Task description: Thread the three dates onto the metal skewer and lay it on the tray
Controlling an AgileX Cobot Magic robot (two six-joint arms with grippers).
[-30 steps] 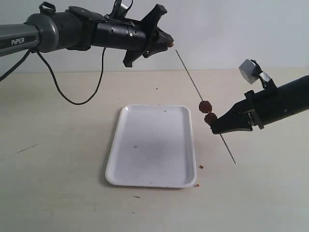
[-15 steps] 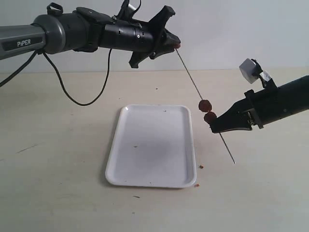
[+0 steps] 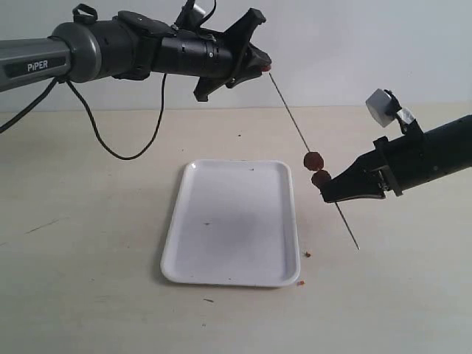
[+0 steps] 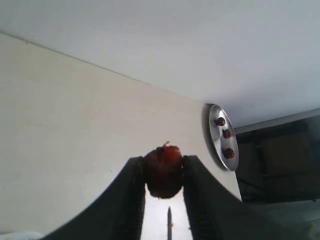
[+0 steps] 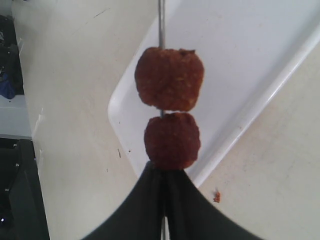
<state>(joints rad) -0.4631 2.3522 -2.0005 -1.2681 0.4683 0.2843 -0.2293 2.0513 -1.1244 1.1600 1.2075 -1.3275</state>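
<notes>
My right gripper (image 3: 327,193) is shut on the metal skewer (image 3: 295,125), holding it slanted in the air beside the white tray (image 3: 232,221). Two dates (image 3: 314,161) (image 3: 321,178) are threaded on the rod just above the right fingertips; the right wrist view shows these dates (image 5: 169,78) (image 5: 172,140) stacked on the skewer (image 5: 161,22) over the tray (image 5: 240,65). High up, my left gripper (image 3: 263,66) is shut on the third date (image 4: 163,171), right at the skewer's upper tip (image 4: 169,220).
A round metal plate (image 4: 223,136) holding three more dates shows in the left wrist view. Small reddish crumbs (image 3: 307,254) lie on the table by the tray's near right corner. A black cable (image 3: 110,144) hangs from the left arm.
The left gripper with its date moved right toward the skewer's upper tip, then held almost still. The right gripper and skewer have barely shifted.
</notes>
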